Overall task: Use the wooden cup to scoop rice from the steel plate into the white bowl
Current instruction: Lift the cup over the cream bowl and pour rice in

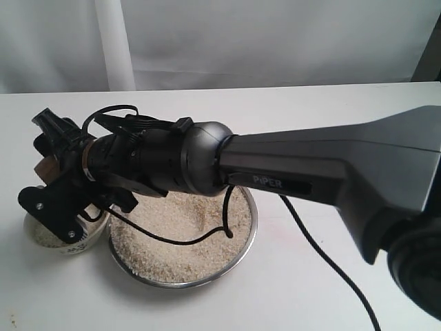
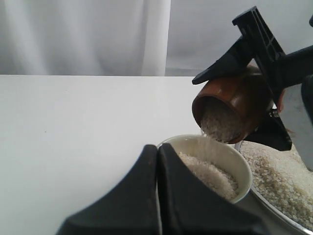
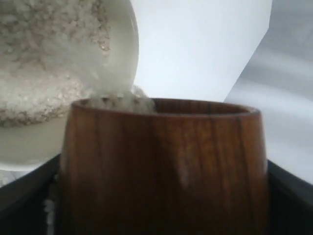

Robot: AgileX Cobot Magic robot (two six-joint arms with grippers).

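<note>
Your right hand (image 1: 49, 169) is clamping the reddish-brown wooden cup (image 2: 234, 98), tilted above the cream-white ceramic bowl (image 2: 243, 169) beside the shiny steel plate (image 1: 249, 227) — be tipping slowly, aiming the pale rice grains (image 2: 208, 174) mid-bowl. Your left hand (image 2: 157, 196) is sitting closed, empty.

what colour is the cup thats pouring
The wooden cup is reddish-brown; right wrist view shows it best.

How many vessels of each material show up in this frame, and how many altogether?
Metal: 1, the steel plate
Ceramic: 1, the white bowl
Wood: 1, the wooden cup, tipped over the bowl
Total: 3
</note>
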